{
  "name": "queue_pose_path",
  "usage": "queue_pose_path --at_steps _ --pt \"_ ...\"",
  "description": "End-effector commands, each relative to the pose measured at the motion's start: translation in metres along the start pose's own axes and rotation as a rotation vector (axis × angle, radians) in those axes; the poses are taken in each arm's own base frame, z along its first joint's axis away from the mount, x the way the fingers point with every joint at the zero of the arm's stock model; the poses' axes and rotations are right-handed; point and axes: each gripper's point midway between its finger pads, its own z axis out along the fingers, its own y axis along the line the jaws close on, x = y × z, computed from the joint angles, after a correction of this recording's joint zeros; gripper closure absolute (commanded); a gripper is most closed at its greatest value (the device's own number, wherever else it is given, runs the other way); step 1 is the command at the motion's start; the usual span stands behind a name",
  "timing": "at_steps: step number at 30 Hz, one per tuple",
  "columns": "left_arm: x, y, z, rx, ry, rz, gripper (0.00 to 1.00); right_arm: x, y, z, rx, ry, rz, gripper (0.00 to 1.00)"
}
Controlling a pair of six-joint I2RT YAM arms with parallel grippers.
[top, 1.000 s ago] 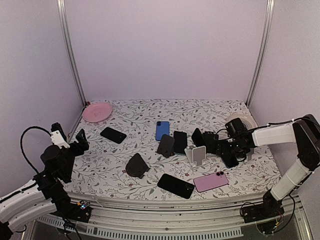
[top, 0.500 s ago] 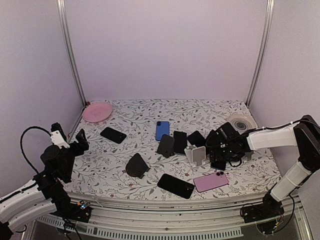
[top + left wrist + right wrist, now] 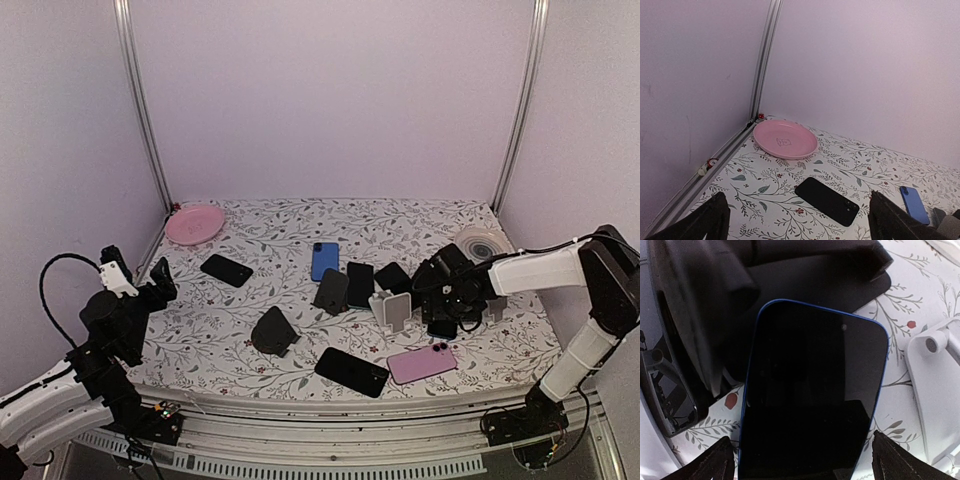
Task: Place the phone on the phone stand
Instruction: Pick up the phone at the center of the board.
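Clamping the blue-edged phone (image 3: 810, 390), the right gripper (image 3: 806, 461) sits beside the white phone stand (image 3: 397, 312) (left gripper (image 3: 800, 220) spread, empty).

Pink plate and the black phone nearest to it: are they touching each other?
Apart. The left wrist view shows patterned tablecloth between the pink plate and the black phone.

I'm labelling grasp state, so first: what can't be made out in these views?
Right wrist: bottom edge cuts off the lower end of the phone, between the fingertips of the right gripper.
Right wrist: white stand runs off the right edge.
Top external: gripper's own body hides that grip.
Left wrist: pink plate mark too small to read.
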Motion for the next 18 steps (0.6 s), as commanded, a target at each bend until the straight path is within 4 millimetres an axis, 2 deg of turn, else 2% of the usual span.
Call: queue_pose_path --at_steps 1,9,14,18 --pt "0.006 0.003 0.001 -0.009 0.011 0.008 0.03 -0.010 0.015 0.008 -0.046 0.000 0.013 0.05" --pt "0.006 0.003 0.001 -0.007 0.012 0.009 0.03 -0.003 0.012 0.024 -0.027 0.034 0.035 0.05" --pt "0.007 0.001 0.002 0.000 0.015 0.007 0.03 0.004 0.003 0.029 -0.022 0.049 0.069 0.05" --pt "0.007 0.001 0.002 0.004 0.016 0.006 0.03 0.004 0.007 0.029 -0.074 0.041 0.093 0.09"
